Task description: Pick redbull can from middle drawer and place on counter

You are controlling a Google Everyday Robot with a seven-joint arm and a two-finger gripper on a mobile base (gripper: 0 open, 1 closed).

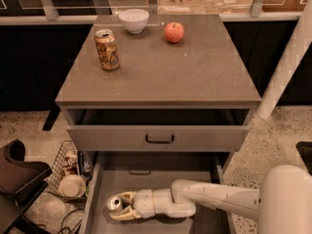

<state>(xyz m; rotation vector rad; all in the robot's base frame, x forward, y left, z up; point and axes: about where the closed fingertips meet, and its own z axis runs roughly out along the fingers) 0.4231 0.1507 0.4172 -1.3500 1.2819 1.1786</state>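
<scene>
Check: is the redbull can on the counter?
No, the redbull can lies in the open middle drawer, at the tip of the gripper, well below the counter.

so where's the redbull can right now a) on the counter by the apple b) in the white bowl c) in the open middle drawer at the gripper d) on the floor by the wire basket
c: the redbull can sits in the open middle drawer, at the tip of the gripper, not up on the counter.
</scene>
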